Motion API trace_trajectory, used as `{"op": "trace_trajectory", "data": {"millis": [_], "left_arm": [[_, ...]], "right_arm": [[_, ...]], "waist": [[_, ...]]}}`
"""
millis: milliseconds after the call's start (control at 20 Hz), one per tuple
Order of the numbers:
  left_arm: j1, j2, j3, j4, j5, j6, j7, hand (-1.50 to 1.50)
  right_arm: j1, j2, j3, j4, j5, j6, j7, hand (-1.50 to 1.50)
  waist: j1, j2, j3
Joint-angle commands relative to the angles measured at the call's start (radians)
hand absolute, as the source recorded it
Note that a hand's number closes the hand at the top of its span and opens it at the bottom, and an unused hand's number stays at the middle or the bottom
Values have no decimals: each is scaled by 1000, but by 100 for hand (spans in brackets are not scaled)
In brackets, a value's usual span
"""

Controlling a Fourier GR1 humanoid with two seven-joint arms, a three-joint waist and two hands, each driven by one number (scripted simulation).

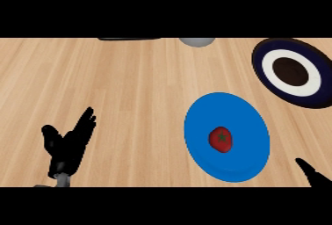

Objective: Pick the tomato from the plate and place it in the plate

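A red tomato with a green stem lies on the blue plate at the centre right of the wooden counter. A second plate, dark blue with a white ring and a dark centre, sits at the far right near the back. My left hand rests open at the lower left, fingers up, far from both plates. Only the tip of my right hand shows at the lower right corner, just right of the blue plate and apart from it.
A grey round object sits at the counter's back edge, cut off by the view. A dark flat object lies along the back edge to its left.
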Motion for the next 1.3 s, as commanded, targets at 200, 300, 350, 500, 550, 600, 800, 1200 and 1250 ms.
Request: {"op": "trace_trajectory", "data": {"millis": [200,300,350,500,550,600,800,1200,1250], "left_arm": [[-22,-22,-39,13,-20,-9,25,0],[2,-41,-56,24,-33,-11,-12,0],[-21,-26,-43,11,-17,-26,13,0],[-14,-69,-80,19,-50,0,-5,0],[-34,-66,-61,80,-48,-8,-15,0],[-72,-48,-31,102,-34,-28,-11,0],[-56,-23,-16,49,-19,-49,28,0],[-14,-37,-18,37,-32,-48,11,0],[-56,-60,-19,82,-42,-40,3,0]], "right_arm": [[158,-188,93,-214,201,212,410,-150],[149,-223,82,-274,248,273,542,-150],[119,-214,99,-274,294,290,615,-150],[29,-213,149,-297,357,398,794,-150],[-53,-208,153,-274,361,432,843,-150],[-78,-175,209,-282,424,446,894,-150],[-239,-102,271,-256,540,571,1080,-150],[-443,166,387,-28,610,678,1132,-150],[-462,199,425,-33,646,711,1165,-150]], "waist": [[45,15,-5],[56,17,-6],[67,19,-5],[79,19,-3],[84,23,-2],[77,21,-2],[68,11,0],[66,9,3],[59,10,2]]}}
